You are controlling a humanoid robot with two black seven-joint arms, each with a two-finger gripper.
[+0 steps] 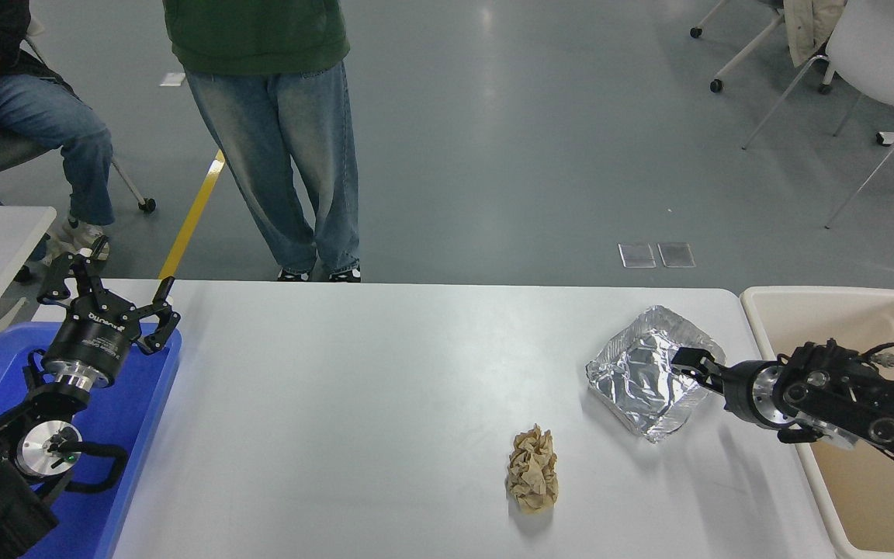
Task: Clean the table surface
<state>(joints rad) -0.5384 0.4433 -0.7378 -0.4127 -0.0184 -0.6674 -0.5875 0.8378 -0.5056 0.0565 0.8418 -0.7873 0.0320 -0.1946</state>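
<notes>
Bench surface [354, 404]: wide white top w/ rounded corners, fills lower half; centre and left stretch bare.
Foil tray [653, 373]: crumpled, near far-right corner, tilted to the edges.
Paper wad [532, 470]: brown, crumpled, right of centre nr front edge, apart from foil tray.
Right end effector [686, 362]: reaches in from right over foil tray's right rim; open or closed, cannot tell.
Left end effector [105, 291]: fingers spread, parked over blue tray [133, 419] at left edge.
Beige bin [843, 318]: just beside right edge.
Person's legs [292, 171]: standing at far edge; another person [20, 116] seated far left.
</notes>
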